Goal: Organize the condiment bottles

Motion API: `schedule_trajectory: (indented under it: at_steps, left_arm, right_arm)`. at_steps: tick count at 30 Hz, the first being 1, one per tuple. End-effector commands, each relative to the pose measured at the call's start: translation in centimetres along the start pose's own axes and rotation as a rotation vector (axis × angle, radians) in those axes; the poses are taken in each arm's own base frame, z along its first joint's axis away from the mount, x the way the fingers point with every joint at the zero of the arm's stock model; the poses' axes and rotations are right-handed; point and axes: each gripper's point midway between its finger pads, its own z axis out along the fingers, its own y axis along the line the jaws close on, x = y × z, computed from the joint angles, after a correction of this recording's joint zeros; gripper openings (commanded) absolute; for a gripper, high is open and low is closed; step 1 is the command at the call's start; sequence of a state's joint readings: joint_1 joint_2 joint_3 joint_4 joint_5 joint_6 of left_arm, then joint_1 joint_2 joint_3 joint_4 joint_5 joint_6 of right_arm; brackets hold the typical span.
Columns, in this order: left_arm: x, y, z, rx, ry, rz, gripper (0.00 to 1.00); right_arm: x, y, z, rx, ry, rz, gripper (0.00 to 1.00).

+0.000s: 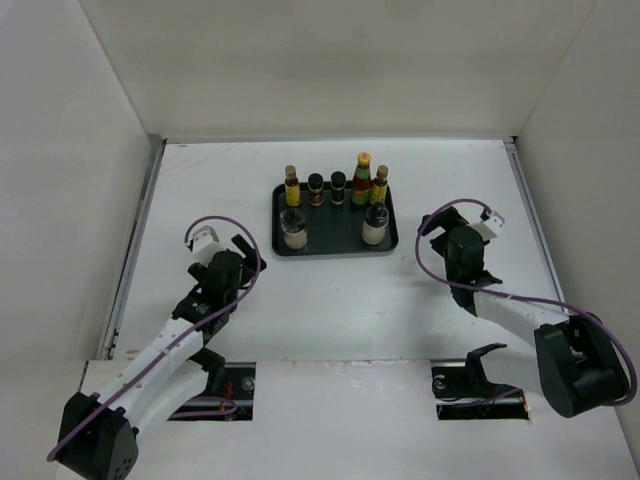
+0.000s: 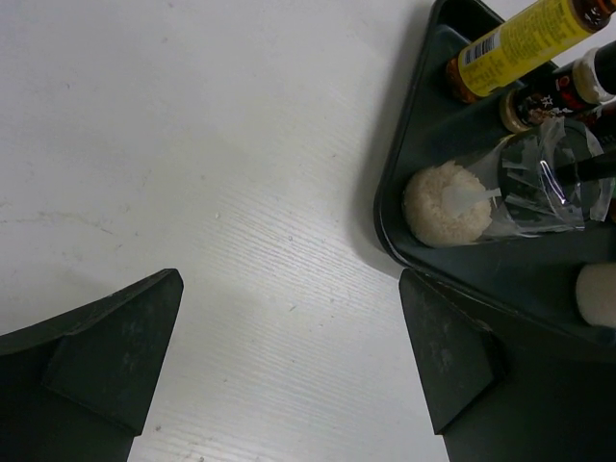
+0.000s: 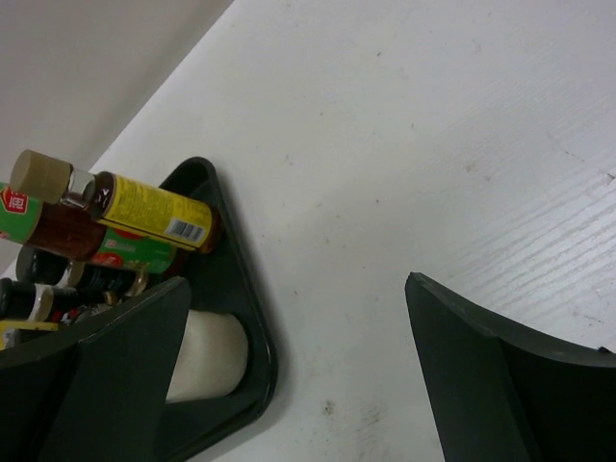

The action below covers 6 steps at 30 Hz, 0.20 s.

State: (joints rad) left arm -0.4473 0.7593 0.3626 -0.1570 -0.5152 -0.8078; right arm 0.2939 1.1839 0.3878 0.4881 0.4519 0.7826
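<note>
All seven condiment bottles stand in the black tray point(image 1: 335, 246). The back row holds a slim yellow-labelled bottle point(image 1: 292, 187), two short dark jars point(image 1: 316, 189) point(image 1: 338, 187), the red-green bottle with the yellow cap point(image 1: 362, 178) and a second yellow-labelled bottle point(image 1: 380, 185). Two cream bottles with black caps point(image 1: 293, 230) point(image 1: 376, 225) stand in front. My left gripper point(image 1: 248, 253) point(image 2: 289, 356) is open and empty over the table beside the tray's front left corner point(image 2: 399, 202). My right gripper point(image 1: 436, 232) point(image 3: 298, 366) is open and empty beside the tray's front right corner point(image 3: 258, 332).
White walls enclose the table on the left, back and right. The left wrist view shows a cream bottle point(image 2: 452, 202) and a yellow-labelled bottle point(image 2: 525, 38) close by. The right wrist view shows a cream bottle point(image 3: 207, 356) and a yellow-labelled bottle point(image 3: 154, 214).
</note>
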Motion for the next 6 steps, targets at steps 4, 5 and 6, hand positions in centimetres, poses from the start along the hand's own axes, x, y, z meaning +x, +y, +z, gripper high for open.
schedule_trajectory:
  at_steps: [4, 5, 6]
  left_arm:
    - [-2.7, -3.6, -0.8, 0.093, -0.050, -0.038, 1.00]
    - [-2.8, -3.8, -0.9, 0.097, -0.053, -0.037, 1.00]
    - [-3.0, -3.9, -1.0, 0.100, -0.060, -0.039, 1.00]
  right_arm:
    - [-1.7, 2.4, 0.2, -0.077, -0.038, 0.051, 1.00]
    - [-1.7, 2.5, 0.2, -0.078, -0.037, 0.051, 1.00]
    - [-1.7, 2.5, 0.2, -0.078, -0.037, 0.051, 1.00]
